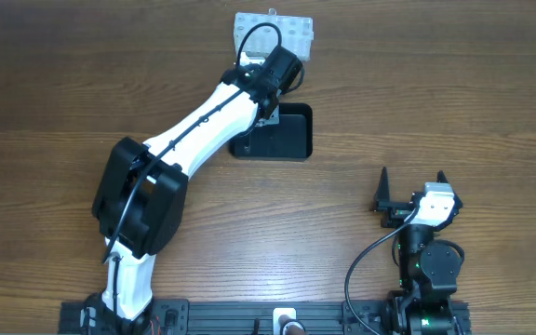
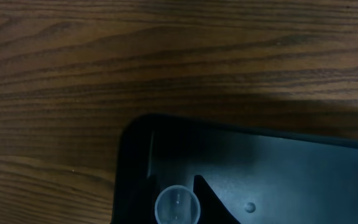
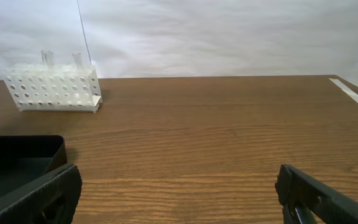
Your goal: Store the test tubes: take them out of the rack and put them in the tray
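Nearest the bases, the right gripper rests with its jaws wide apart, probably parked out of the way. Farther up, the left gripper hangs above the black tray, which is smooth moulded plastic with rounded corners. A clear test tube shows its round mouth over one tray corner. Whether the gripper is closed on it I cannot tell. Farthest, the white perforated rack keeps two glass tubes upright.

Brown wood-grain worktop, plain white wall behind its far edge, white strip flat on the worktop near the far corner.
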Controlling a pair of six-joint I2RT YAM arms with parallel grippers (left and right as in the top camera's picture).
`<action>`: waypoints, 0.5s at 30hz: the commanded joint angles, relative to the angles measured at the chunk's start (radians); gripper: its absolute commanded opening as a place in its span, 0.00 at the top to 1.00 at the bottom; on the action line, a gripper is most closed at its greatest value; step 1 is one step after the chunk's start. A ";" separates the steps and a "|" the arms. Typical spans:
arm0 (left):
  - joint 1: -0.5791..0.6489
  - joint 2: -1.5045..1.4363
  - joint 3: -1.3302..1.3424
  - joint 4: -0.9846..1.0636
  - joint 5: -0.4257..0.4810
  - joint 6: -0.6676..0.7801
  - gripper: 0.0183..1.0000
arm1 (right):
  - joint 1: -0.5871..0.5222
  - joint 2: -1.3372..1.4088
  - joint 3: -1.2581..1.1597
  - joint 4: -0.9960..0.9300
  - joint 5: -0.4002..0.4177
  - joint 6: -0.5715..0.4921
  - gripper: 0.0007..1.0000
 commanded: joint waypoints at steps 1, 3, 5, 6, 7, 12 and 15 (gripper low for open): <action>0.008 0.013 -0.004 -0.001 -0.016 -0.011 0.78 | -0.008 -0.006 -0.009 0.000 -0.007 0.003 0.01; 0.008 0.013 -0.004 -0.001 -0.016 -0.011 0.76 | -0.008 -0.006 -0.009 0.000 -0.007 0.003 0.01; 0.008 0.013 -0.004 -0.001 -0.019 -0.011 0.74 | -0.008 -0.006 -0.009 0.000 -0.007 0.003 0.01; 0.008 0.013 -0.004 0.000 -0.020 -0.011 0.73 | -0.008 -0.006 -0.009 0.000 -0.007 0.003 0.01; 0.008 0.013 -0.003 0.010 -0.034 -0.011 0.73 | -0.008 -0.006 -0.009 0.000 -0.007 0.003 0.01; 0.008 -0.024 0.001 0.117 -0.113 0.060 0.66 | -0.008 -0.006 -0.009 0.000 -0.008 0.003 0.01; 0.014 -0.072 0.030 0.200 -0.162 0.128 0.54 | -0.008 -0.006 -0.009 0.000 -0.007 0.003 0.01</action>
